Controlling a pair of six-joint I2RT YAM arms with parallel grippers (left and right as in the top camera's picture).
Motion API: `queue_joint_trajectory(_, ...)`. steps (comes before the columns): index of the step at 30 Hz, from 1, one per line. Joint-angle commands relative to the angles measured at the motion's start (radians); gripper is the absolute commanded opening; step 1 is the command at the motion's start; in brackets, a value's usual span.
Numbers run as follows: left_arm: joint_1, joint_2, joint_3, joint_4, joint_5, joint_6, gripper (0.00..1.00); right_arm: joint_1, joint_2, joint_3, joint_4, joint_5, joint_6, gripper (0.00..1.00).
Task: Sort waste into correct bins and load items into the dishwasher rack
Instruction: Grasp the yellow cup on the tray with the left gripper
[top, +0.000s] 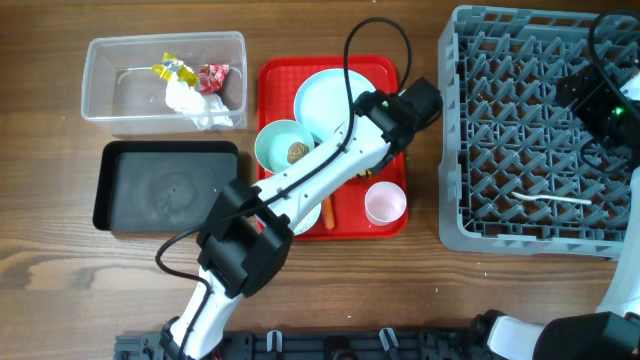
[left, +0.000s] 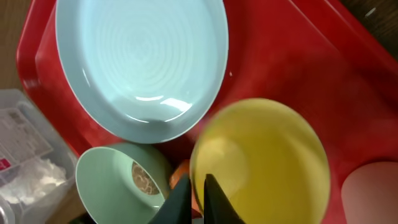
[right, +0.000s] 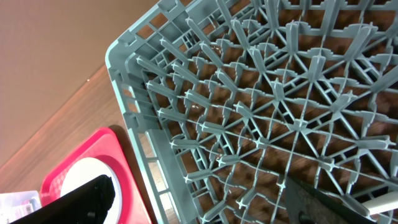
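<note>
Left hand (left: 198, 199): clenched on the rim of the yellow cup (left: 261, 162), one finger outside the wall and one inside, at the cup's 8 o'clock edge (left wrist view). From the hand, the cup's open mouth spreads toward 2 o'clock. Whether the cup's base is touching the red serving tray (top: 275, 75) cannot be told.

Noted around the hand, left wrist view:
- the light-blue plate (left: 140, 62) at 11 o'clock, flat on the red tray;
- a light-blue bowl (left: 118, 180) at 9 o'clock, just beside the cup, with the small brown lump (left: 144, 177) inside;
- the pink cup (top: 385, 202) at 3 o'clock, near the yellow cup but apart from it.

The carrot (top: 328, 213) is seen on the red tray, partly covered by the left arm in the overhead view.

Overhead, from the red tray:
- the clear tub (top: 110, 60) at 10 o'clock, holding the tissue (top: 195, 105), a yellow wrapper (top: 172, 70) and a red wrapper (top: 214, 75);
- the black tray (top: 170, 185) at 8 o'clock, on the worktop (top: 60, 260);
- the dishwasher rack (top: 530, 120) at 3 o'clock, with a white stick-like item (top: 555, 201) lying in it.

Right hand (top: 605, 100): held over the rack's 2 o'clock part. It is open and empty.
</note>
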Motion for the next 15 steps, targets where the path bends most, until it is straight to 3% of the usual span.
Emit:
queue_joint_trajectory(1, 0.003, 0.005, 0.024, -0.025, 0.047, -0.024, 0.09, -0.002, -0.011, 0.018, 0.002, -0.016, -0.021, 0.9)
queue_joint_trajectory(4, 0.004, 0.005, 0.016, -0.036, 0.142, -0.024, 0.17, -0.002, -0.011, 0.018, 0.001, -0.016, -0.021, 0.9)
queue_joint_trajectory(8, 0.004, 0.005, 0.012, -0.059, 0.164, -0.024, 0.25, -0.002, -0.011, 0.018, -0.001, -0.016, -0.02, 0.9)
queue_joint_trajectory(15, 0.011, 0.005, 0.011, -0.114, 0.164, -0.024, 0.26, -0.002, -0.011, 0.018, -0.002, -0.016, -0.021, 0.9)
